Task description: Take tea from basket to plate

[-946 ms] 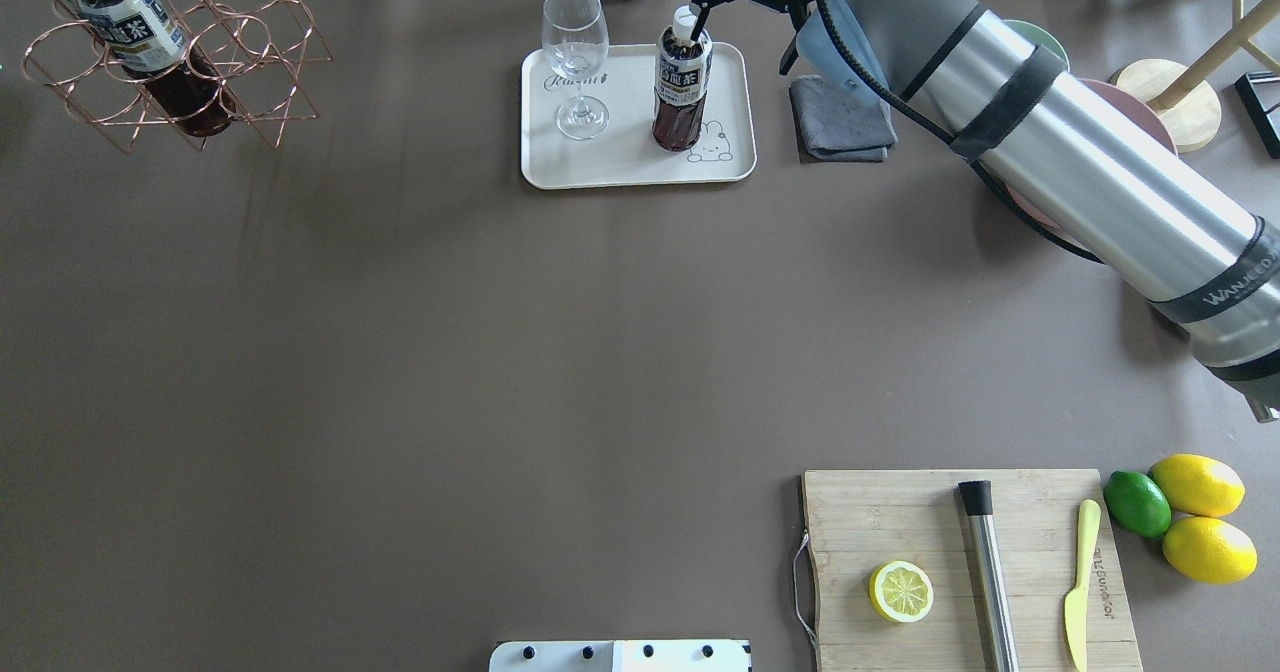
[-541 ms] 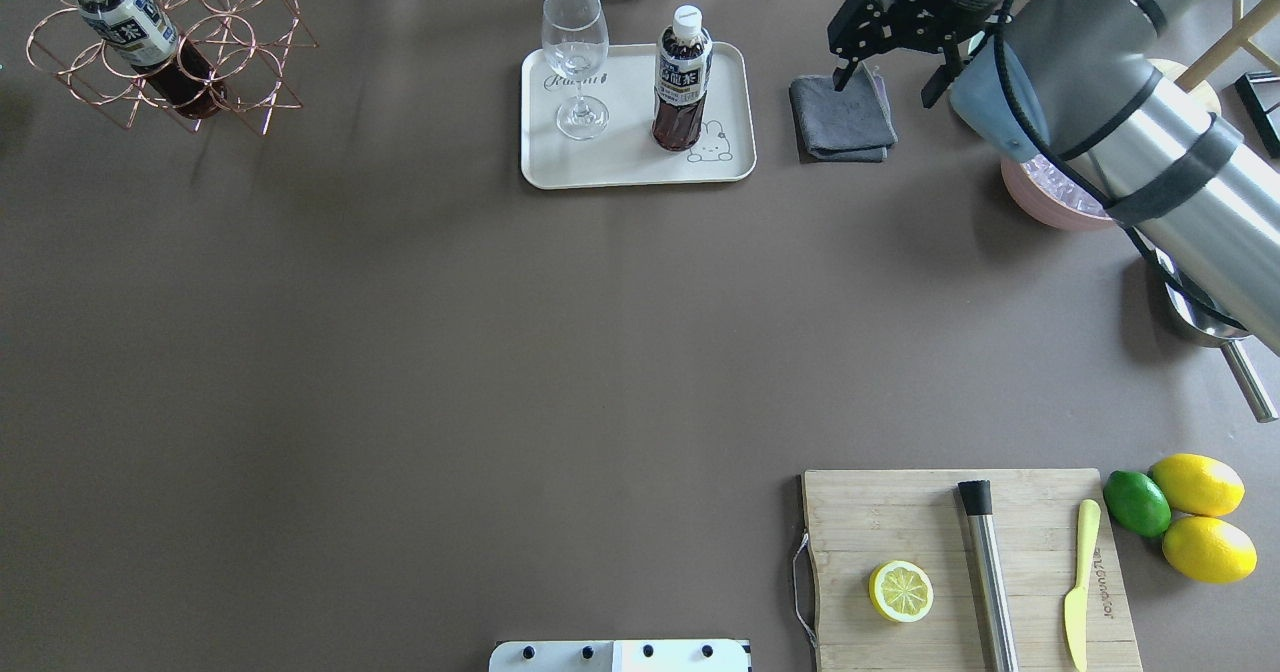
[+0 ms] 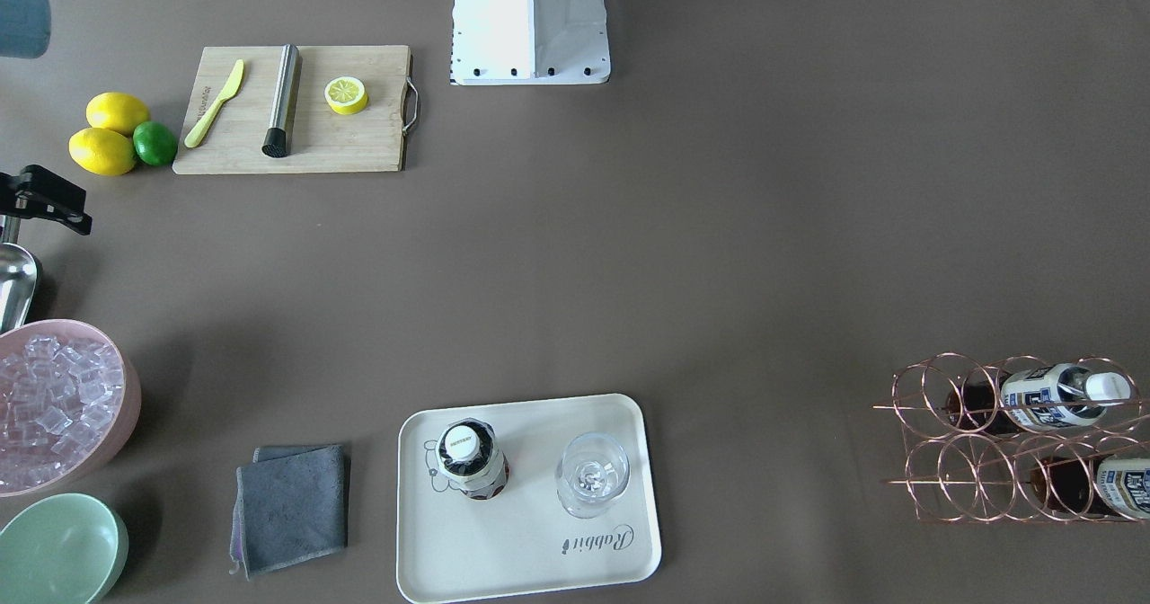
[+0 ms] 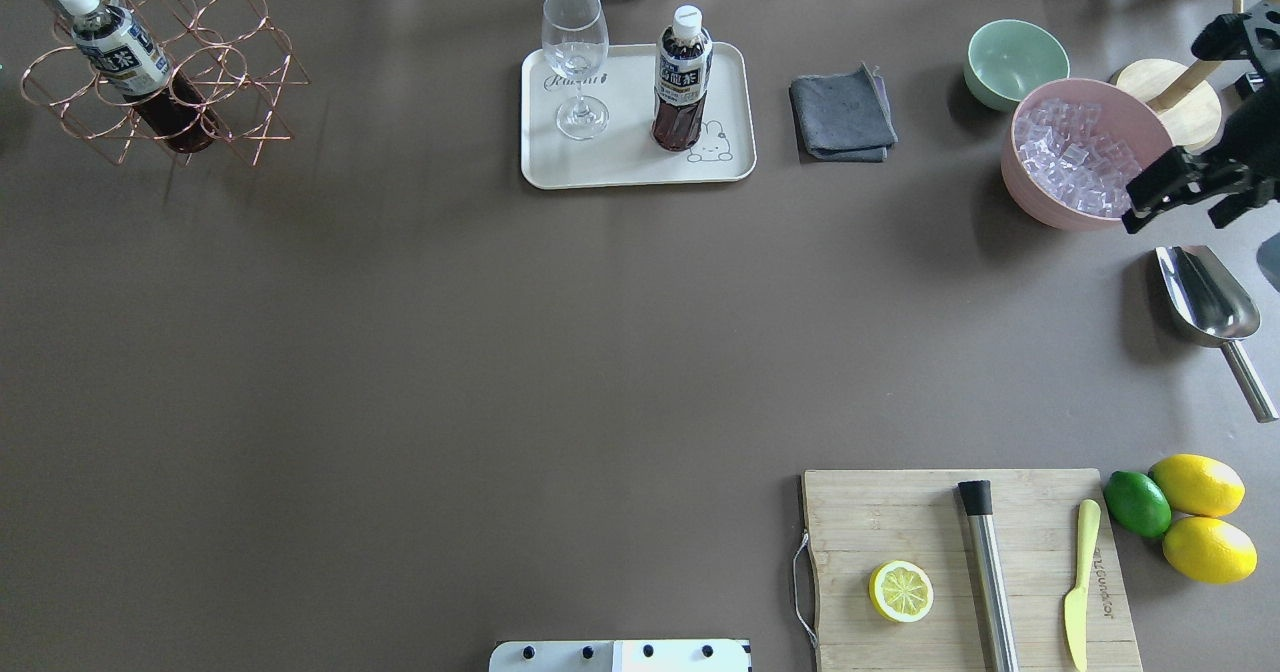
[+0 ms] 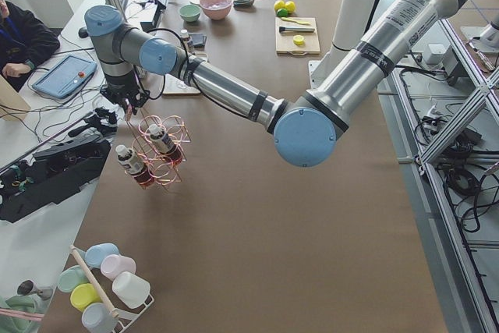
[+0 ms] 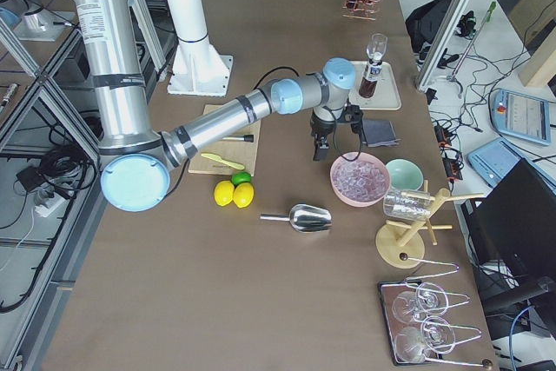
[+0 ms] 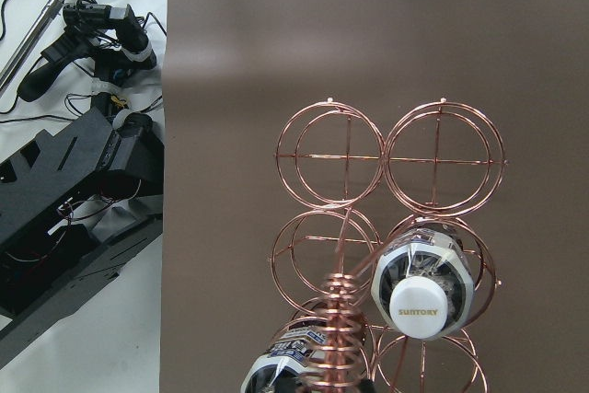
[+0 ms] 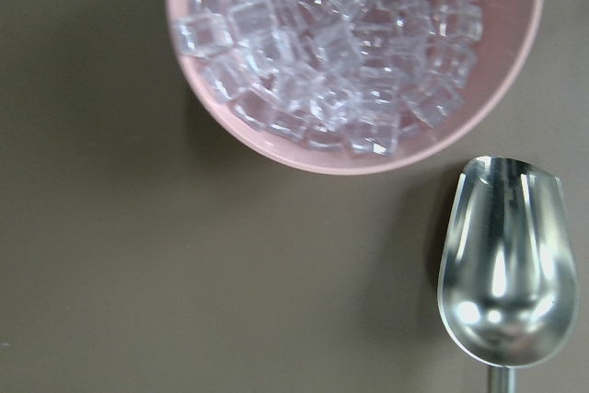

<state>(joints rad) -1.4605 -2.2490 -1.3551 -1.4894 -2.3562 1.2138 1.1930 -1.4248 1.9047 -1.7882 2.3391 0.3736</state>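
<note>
One tea bottle (image 4: pixel 683 77) stands upright on the cream plate (image 4: pixel 630 167), beside a clear stemmed glass (image 4: pixel 575 62); it also shows in the front view (image 3: pixel 469 460). The copper wire basket (image 4: pixel 240 72) is at the table's far left with two more tea bottles (image 3: pixel 1051 397) in its cells. In the exterior left view my left gripper (image 5: pixel 125 103) is right above the basket at its thin handle (image 7: pixel 339 319); I cannot tell if it is shut. My right gripper (image 4: pixel 1185 214) is open and empty, over the gap between the pink ice bowl and the scoop.
A pink bowl of ice (image 4: pixel 1040 192), a mint-green bowl (image 4: pixel 1015 57) and a grey cloth (image 4: pixel 842 117) lie right of the plate. A metal scoop (image 4: pixel 1205 297) is at the right edge. A cutting board (image 4: pixel 965 562) with lemon half, muddler and knife is near right.
My right arm has pulled away from the tea bottle on the plate and swung right to the ice bowl. The basket has shifted only slightly in the overhead view.
</note>
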